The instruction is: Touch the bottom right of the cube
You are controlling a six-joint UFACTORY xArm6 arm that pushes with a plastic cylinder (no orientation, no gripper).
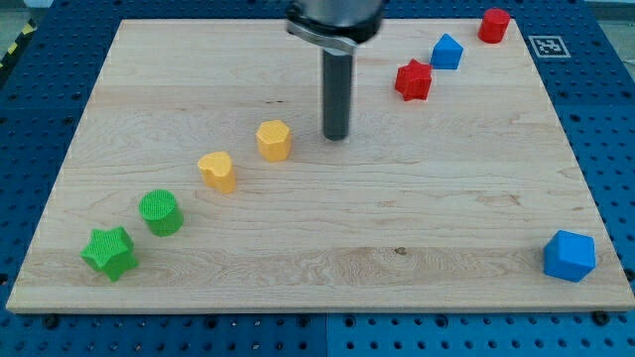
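My tip [337,136] rests on the wooden board [327,228] near the top middle, just right of a yellow hexagonal block [274,140]. A blue triangular block lies up and to the right of my tip, well apart from it. A red star block [414,80] sits between my tip and that blue block. A red block [494,25] stands at the top right corner. None of them touches the rod.
A yellow heart-like block [216,172], a green cylinder [161,212] and a green star [108,252] run in a line toward the bottom left. A blue polygon block [570,256] sits at the bottom right corner. A marker tag [549,45] lies beyond the board.
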